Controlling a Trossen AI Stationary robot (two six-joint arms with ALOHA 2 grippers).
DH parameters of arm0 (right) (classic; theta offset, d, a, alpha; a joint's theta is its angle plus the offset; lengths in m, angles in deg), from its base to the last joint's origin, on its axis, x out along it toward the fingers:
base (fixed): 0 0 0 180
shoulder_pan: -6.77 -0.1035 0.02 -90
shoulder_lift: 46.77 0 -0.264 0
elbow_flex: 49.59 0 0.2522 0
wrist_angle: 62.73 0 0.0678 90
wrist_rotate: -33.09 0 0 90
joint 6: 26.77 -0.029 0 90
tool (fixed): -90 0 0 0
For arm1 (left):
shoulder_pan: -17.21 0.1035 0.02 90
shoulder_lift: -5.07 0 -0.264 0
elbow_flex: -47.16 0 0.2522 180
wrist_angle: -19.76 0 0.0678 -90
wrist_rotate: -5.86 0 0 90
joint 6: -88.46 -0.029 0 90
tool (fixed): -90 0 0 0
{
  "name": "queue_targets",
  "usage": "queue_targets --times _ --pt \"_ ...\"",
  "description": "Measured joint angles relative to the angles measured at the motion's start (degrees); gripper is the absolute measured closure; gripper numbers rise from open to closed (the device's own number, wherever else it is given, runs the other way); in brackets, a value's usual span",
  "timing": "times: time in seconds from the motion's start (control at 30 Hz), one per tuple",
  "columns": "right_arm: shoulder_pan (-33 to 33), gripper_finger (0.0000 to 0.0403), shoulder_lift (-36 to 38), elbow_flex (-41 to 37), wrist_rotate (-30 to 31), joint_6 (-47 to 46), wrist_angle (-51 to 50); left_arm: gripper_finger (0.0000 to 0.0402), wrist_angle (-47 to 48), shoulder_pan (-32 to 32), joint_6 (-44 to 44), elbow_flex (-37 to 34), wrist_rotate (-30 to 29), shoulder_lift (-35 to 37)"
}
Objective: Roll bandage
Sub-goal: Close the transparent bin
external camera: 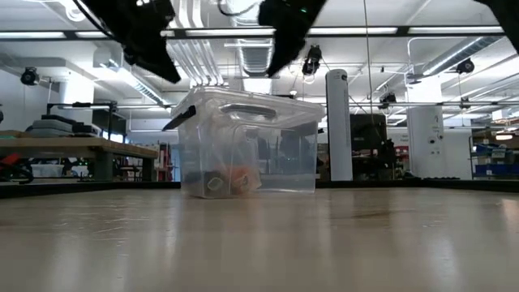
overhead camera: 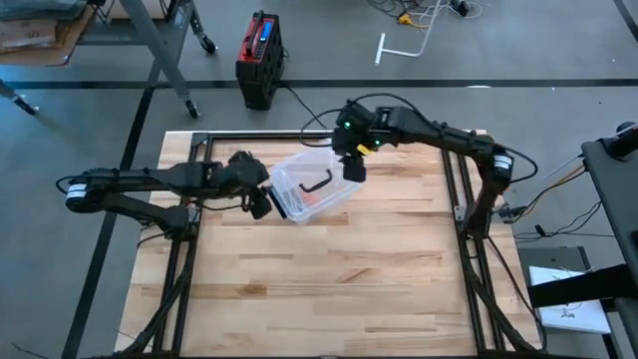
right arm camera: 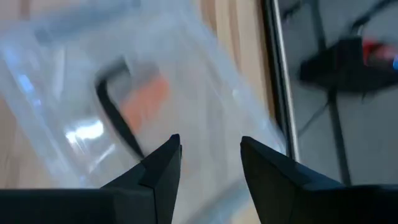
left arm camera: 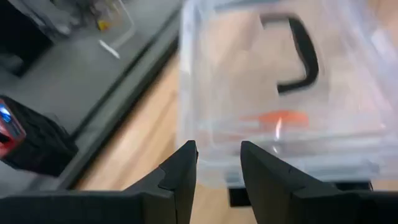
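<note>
A clear plastic box (overhead camera: pixel 311 189) with a closed lid and a black lid handle (overhead camera: pixel 317 184) stands on the wooden table toward its far side. On the box's floor lie an orange bandage (external camera: pixel 237 180) and, beside it, a darker roll (external camera: pixel 215 183). My left gripper (left arm camera: pixel 219 152) hovers open just off the box's left end and above its lid level, with nothing between its fingers. A black latch (external camera: pixel 180 119) sticks out at that end. My right gripper (right arm camera: pixel 210 146) hangs open above the box's far right corner, pointing down at the lid.
A red and black case (overhead camera: pixel 260 55) stands on the floor beyond the table's far edge. Black frame rails run along the table's left (overhead camera: pixel 184 249) and right (overhead camera: pixel 469 249) sides. The near half of the tabletop (overhead camera: pixel 329 289) is bare wood.
</note>
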Motion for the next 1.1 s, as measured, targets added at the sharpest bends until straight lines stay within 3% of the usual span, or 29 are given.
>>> queue_targets --times 0.2,0.33,0.43,0.53,0.63,0.73,0.93,1.1 --pt "2.6 0.0243 7.0 -17.0 -0.1 -1.8 6.2 0.0275 2.5 0.0 2.9 -0.1 7.5 -5.8" --pt "1.6 0.0238 7.9 -25.5 -0.3 -4.0 9.8 0.0267 -1.2 0.3 2.6 0.0 7.3 -10.1" --pt "-0.3 0.024 9.1 -27.6 -0.1 -6.8 7.6 0.0264 -5.2 1.6 0.8 0.1 6.3 -13.4" --pt "-3.4 0.0245 10.4 -27.7 -0.4 -10.0 4.7 0.0266 -8.1 3.3 -2.8 0.1 0.8 -15.5" --pt "-6.3 0.0248 12.5 -28.0 -0.9 -11.2 4.0 0.0272 -4.7 4.9 -3.7 0.0 -5.0 -16.0" --pt "-7.2 0.025 15.3 -28.1 -0.3 -11.5 5.8 0.028 -1.5 4.8 -2.2 1.8 -4.7 -13.8" --pt "-7.5 0.0252 17.3 -31.2 -0.1 -13.0 24.7 0.0288 2.5 3.5 -1.5 -0.3 3.1 -6.9" --pt "-8.0 0.0261 17.1 -41.6 -0.1 -18.5 52.7 0.0288 -6.7 3.6 -3.0 -9.8 3.6 -2.7"
